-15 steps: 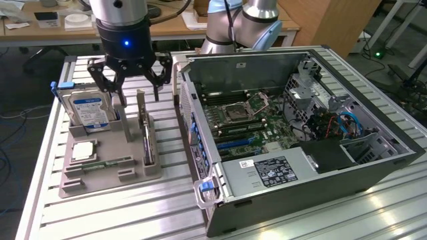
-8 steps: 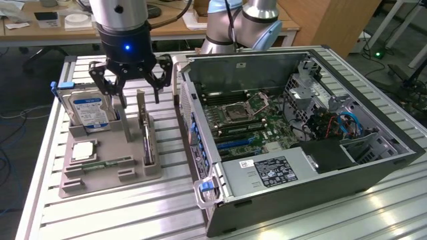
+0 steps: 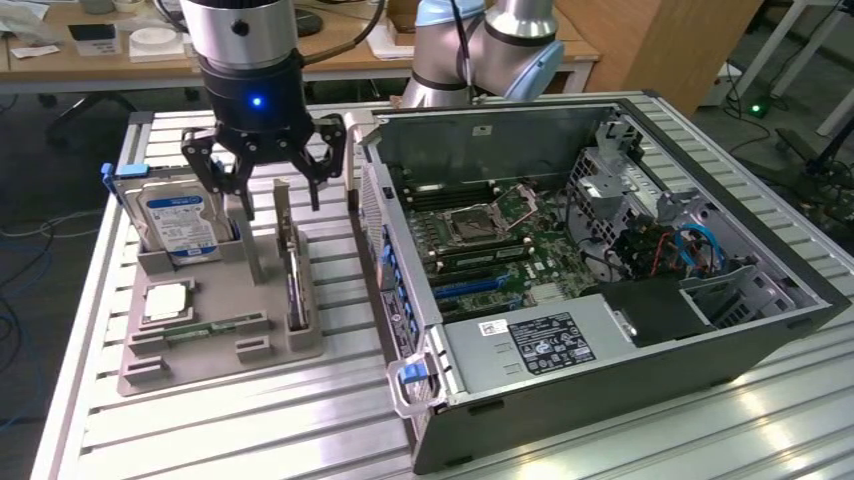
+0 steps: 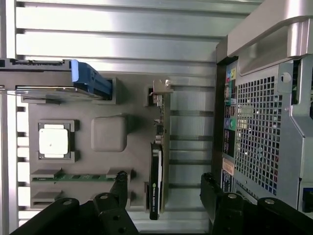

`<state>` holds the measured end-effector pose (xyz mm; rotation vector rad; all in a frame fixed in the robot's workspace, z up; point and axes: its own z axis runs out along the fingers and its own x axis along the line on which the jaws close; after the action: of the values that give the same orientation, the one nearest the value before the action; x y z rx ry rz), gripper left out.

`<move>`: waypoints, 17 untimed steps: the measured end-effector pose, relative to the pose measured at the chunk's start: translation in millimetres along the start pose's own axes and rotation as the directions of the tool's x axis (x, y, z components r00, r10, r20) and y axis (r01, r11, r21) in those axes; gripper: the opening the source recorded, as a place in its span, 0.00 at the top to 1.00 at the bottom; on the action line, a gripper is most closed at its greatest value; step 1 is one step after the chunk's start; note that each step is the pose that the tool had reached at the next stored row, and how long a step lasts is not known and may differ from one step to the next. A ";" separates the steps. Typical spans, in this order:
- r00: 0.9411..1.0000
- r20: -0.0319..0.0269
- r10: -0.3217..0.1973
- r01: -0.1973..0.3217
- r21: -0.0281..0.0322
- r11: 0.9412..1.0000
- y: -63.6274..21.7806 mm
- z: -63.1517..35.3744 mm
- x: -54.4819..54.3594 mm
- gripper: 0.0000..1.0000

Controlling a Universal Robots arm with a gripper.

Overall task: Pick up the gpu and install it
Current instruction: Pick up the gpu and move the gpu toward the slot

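Exterior view: the gripper (image 3: 280, 203) hangs with its jaws spread wide and nothing held, just above the gpu (image 3: 291, 270), which stands on edge in a slot of the grey holder (image 3: 214, 355). The card's top edge lies below the fingertips, and no contact can be made out. A hard drive (image 3: 180, 220) stands upright in the holder close beside one finger. The open computer case (image 3: 747, 300) lies on the tool's other side, with its motherboard (image 3: 501, 245) exposed. The step in hand is judged to be the approach for the pick-up. Nothing of the installing is done, since the card is seated in the holder.

Wrist view: past the fingers (image 4: 120, 186) the card is seen edge-on, roughly midway between the two jaws and running away from the tool, with its pale bracket (image 4: 161, 87) at the far end. This alignment is not given by the outside camera. The height of the tool above the card, in turn, is given only there. A clean grasp is judged to call for the jaws to be kept square across the thin edge — and clear of the hard drive alongside.
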<state>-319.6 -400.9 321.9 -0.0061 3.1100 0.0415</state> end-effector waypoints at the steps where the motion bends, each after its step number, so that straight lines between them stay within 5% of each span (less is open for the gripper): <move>1: 1.000 0.000 0.002 -0.002 0.000 1.000 -0.1 0.9 -0.1 0.29; 17: 1.000 0.003 0.005 -0.005 0.000 1.000 0.4 12.0 0.2 0.29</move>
<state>-319.4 -400.2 309.9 0.0010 3.1074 0.0413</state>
